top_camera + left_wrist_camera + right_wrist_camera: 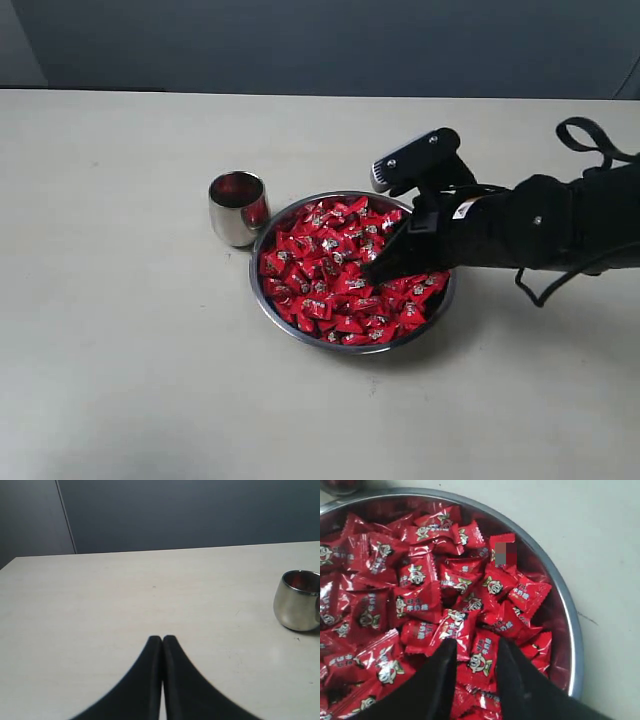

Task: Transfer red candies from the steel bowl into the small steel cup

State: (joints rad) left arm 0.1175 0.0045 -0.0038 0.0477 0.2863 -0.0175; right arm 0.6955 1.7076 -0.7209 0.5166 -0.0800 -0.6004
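Right jaws opening above the red candies, cup waiting beside the bowl

At the left, the left jaws were pressed shut on nothing, held over bare pale counter [120,350]. To their right, the small steel cup [238,208] stood upright with a red gleam on its inner wall; whether any candy lay inside could not be told. The cup stood just beside the upper left rim of the steel bowl [253,275]. The bowl sat near the counter's middle, heaped with red candies [330,270] in shiny wrappers with small silvery-white marks. From the right, the black right arm [540,225] reached in over the bowl. Its jaws stood parted, tips held above the pile right of the bowl's centre, nothing in the gap between them.
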